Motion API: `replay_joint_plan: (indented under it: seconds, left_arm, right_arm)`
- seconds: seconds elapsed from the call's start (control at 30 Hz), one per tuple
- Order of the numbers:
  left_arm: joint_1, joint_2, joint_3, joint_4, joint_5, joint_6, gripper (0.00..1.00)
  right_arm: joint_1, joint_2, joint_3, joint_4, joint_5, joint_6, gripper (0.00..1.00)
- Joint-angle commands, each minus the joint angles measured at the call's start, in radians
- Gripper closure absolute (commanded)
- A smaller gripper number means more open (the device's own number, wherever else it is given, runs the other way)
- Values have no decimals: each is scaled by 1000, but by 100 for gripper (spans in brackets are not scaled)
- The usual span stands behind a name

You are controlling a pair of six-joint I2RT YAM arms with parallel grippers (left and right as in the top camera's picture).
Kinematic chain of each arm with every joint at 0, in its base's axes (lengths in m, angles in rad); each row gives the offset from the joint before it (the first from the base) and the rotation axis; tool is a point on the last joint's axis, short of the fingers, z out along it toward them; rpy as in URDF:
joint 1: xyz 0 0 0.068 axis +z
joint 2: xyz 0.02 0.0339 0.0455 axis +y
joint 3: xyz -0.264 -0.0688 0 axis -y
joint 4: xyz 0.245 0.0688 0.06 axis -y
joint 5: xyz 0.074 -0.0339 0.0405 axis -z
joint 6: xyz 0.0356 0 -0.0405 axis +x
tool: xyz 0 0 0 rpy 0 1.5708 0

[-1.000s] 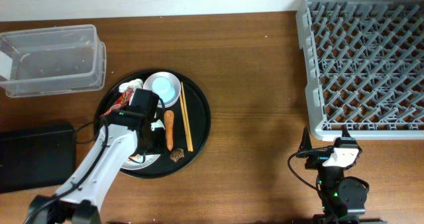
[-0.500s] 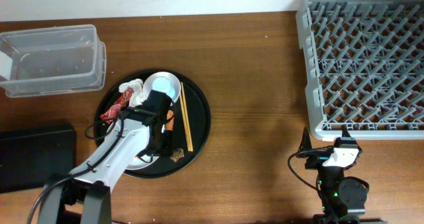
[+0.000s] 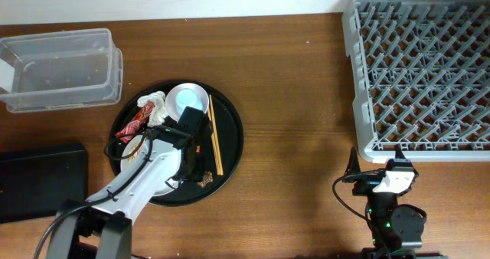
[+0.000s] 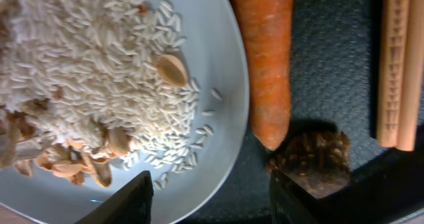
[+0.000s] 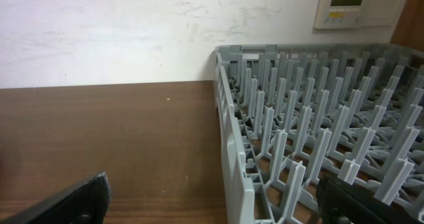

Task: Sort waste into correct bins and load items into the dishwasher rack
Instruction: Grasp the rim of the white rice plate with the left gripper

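Note:
My left gripper (image 4: 209,204) is open, low over the round black tray (image 3: 230,113). One finger hangs over the white plate (image 4: 222,71), the other stands right at the brown lump (image 4: 311,154). Nothing is held. Rice scraps (image 4: 86,58) cover the plate, and the orange carrot piece (image 4: 265,58) lies beside its rim. Two chopsticks (image 3: 214,144) lie to the right of the carrot. The red wrapper (image 3: 138,121), the tissue (image 3: 155,104) and the blue cup inside the white bowl (image 3: 187,100) sit at the tray's far side. My right gripper (image 5: 212,211) is open and empty by the rack (image 3: 421,67).
The clear tub (image 3: 61,67) stands at the back left. The flat black tray (image 3: 38,182) lies at the front left, left of my arm. Bare wooden table (image 3: 298,136) separates the round tray from the rack.
My left gripper has slid right across the plate towards the carrot tip and the brown lump, and its jaws have narrowed slightly. The right arm has not moved.

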Motion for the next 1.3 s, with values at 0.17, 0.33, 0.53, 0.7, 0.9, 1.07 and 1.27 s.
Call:
replay_joint_plan:
  seconds: [0.17, 0.33, 0.53, 0.7, 0.9, 1.07, 1.27]
  left_arm:
    - [-2, 11, -10, -10, -18, -5, 53]
    - [-2, 11, -11, -21, -15, -5, 52]
    - [-2, 36, -12, -5, -14, -5, 52]
    - [-2, 99, -12, 2, -15, -5, 52]
    - [-2, 99, -12, 19, -28, -5, 52]
    - [-2, 106, -12, 66, -29, -5, 63]
    - [-2, 106, -12, 93, -30, -6, 67]
  right_arm:
    - [-6, -8, -5, -8, 12, 0, 2]
    - [-6, -8, -5, -8, 12, 0, 2]
    - [-6, -8, -5, -8, 12, 0, 2]
    - [-6, -8, -5, -8, 12, 0, 2]
    - [-6, -8, -5, -8, 12, 0, 2]
    - [-6, -8, -5, -8, 12, 0, 2]
    - [-6, -8, -5, -8, 12, 0, 2]
